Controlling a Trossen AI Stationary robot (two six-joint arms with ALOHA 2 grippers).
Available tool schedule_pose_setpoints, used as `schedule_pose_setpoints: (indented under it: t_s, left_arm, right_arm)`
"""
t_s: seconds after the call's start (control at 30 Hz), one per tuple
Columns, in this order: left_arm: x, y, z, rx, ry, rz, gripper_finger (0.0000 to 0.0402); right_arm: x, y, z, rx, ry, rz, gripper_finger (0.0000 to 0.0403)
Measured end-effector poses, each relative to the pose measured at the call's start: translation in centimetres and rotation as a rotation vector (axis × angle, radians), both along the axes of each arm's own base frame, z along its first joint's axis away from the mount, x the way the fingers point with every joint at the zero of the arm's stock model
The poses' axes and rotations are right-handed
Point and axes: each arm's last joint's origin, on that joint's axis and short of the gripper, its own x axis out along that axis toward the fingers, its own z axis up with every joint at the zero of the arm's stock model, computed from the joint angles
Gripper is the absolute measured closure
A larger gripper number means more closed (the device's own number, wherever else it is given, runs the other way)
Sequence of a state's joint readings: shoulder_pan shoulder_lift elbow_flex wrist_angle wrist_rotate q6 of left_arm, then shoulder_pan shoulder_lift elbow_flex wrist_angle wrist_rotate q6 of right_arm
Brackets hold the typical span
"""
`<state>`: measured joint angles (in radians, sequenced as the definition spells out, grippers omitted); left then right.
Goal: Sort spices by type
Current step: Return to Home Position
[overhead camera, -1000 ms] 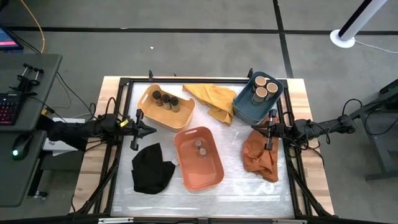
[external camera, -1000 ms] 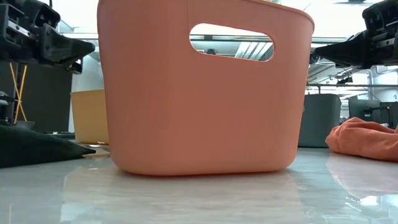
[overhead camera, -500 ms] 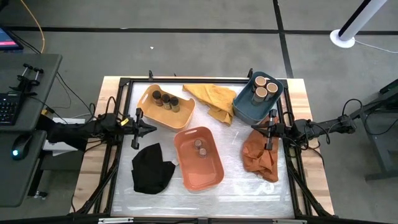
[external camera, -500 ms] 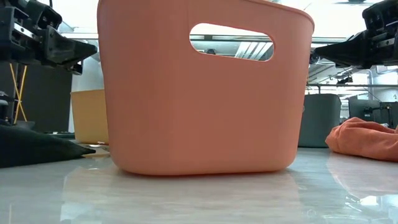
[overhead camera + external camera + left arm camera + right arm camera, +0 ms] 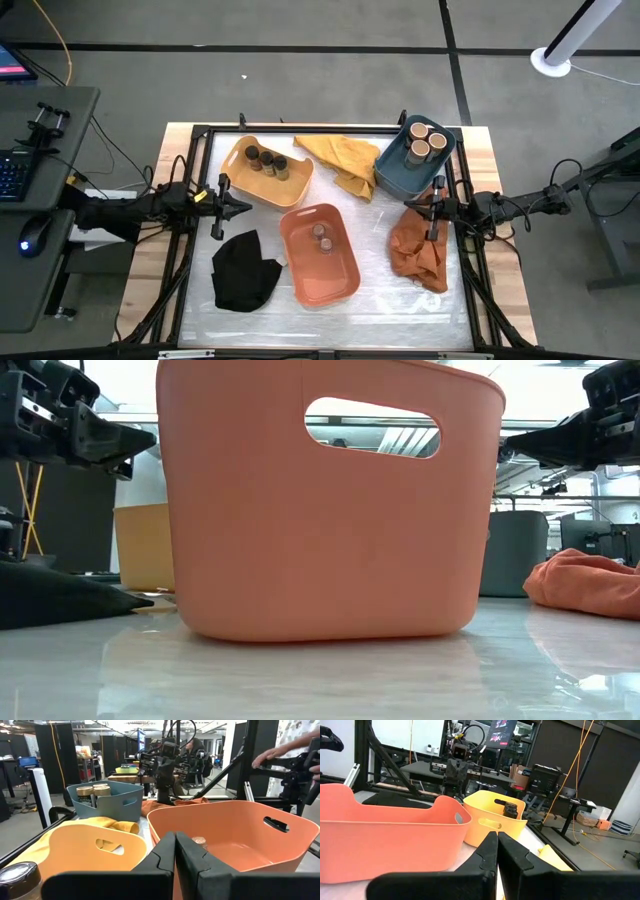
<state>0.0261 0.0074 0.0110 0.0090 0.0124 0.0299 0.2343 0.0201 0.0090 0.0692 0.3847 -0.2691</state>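
Observation:
Three dark spice jars (image 5: 267, 160) stand in the yellow tub (image 5: 240, 180) at the far left. Three tan-topped jars (image 5: 422, 140) stand in the blue tub (image 5: 395, 170) at the far right. Two more jars (image 5: 322, 238) stand in the orange tub (image 5: 335, 280) in the middle. My left gripper (image 5: 247, 208) hovers shut at the table's left edge, pointing level toward the orange tub (image 5: 235, 835). My right gripper (image 5: 407, 205) hovers shut at the right edge above the orange cloth (image 5: 418, 252). Both wrist views show the fingers pressed together with nothing between them, left (image 5: 175, 842) and right (image 5: 497, 840).
A yellow cloth (image 5: 340, 160) lies between the yellow and blue tubs. A black cloth (image 5: 245, 272) lies near left. A black frame (image 5: 300, 130) rims the table. A person's hand (image 5: 272, 755) shows beyond the table in the left wrist view.

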Motion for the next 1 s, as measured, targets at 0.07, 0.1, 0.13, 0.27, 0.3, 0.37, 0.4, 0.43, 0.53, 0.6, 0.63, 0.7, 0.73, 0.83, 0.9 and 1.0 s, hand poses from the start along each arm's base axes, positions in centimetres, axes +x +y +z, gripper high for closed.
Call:
schedule_pose_setpoints:
  t_s: [0.07,0.1,0.13,0.27,0.3,0.37,0.4,0.43,0.53,0.6,0.63,0.7,0.73,0.83,0.9,1.0]
  left_arm:
    - [0.00,0.00,0.01,0.000,0.000,0.000,0.0401]
    - [0.00,0.00,0.00,0.000,0.000,0.000,0.0401]
    - [0.00,0.00,0.00,0.000,0.000,0.000,0.0401]
    - [0.00,0.00,0.00,0.000,0.000,0.000,0.0402]
    - [0.00,0.00,0.00,0.000,0.000,0.000,0.0402]
    - [0.00,0.00,0.00,0.000,0.000,0.000,0.0401]
    - [0.00,0.00,0.01,0.000,0.000,0.000,0.0401]
    - [0.00,0.00,0.00,0.000,0.000,0.000,0.0402]
    - [0.00,0.00,0.00,0.000,0.000,0.000,0.0401]
    - [0.00,0.00,0.00,0.000,0.000,0.000,0.0401]
    - [0.00,0.00,0.00,0.000,0.000,0.000,0.0401]
    - [0.00,0.00,0.00,0.000,0.000,0.000,0.0401]
    - [0.00,0.00,0.00,0.000,0.000,0.000,0.0402]
    - [0.00,0.00,-0.01,0.000,0.000,0.000,0.0401]
    - [0.00,0.00,0.00,0.000,0.000,0.000,0.0401]
    - [0.00,0.00,0.01,0.000,0.000,0.000,0.0401]
  right_arm:
    - [-0.09,-0.10,0.09,0.011,-0.012,-0.026,0.0402]
    - [-0.14,-0.15,0.15,0.013,-0.020,-0.030,0.0402]
    - [-0.12,-0.22,0.21,0.015,-0.027,-0.027,0.0402]
    - [0.04,-0.45,-0.06,0.138,-0.014,0.091,0.0402]
    - [0.06,-0.49,-0.12,0.197,-0.011,0.134,0.0402]
    - [0.09,-0.53,-0.34,0.281,0.014,0.211,0.0402]
    - [0.09,-0.57,-0.35,0.300,0.016,0.228,0.0402]
    - [0.10,-0.60,-0.34,0.304,0.016,0.227,0.0402]
    - [0.09,-0.62,-0.34,0.279,0.016,0.224,0.0402]
    - [0.09,-0.59,-0.35,0.279,0.018,0.234,0.0402]
    - [0.09,-0.59,-0.35,0.293,0.017,0.235,0.0402]
    - [0.09,-0.60,-0.35,0.312,0.016,0.232,0.0402]
    - [0.09,-0.61,-0.35,0.319,0.016,0.227,0.0402]
    - [0.13,-0.62,-0.39,0.320,0.021,0.224,0.0402]
    - [0.20,-0.61,-0.49,0.321,0.032,0.222,0.0402]
    - [0.22,-0.61,-0.51,0.321,0.037,0.221,0.0402]
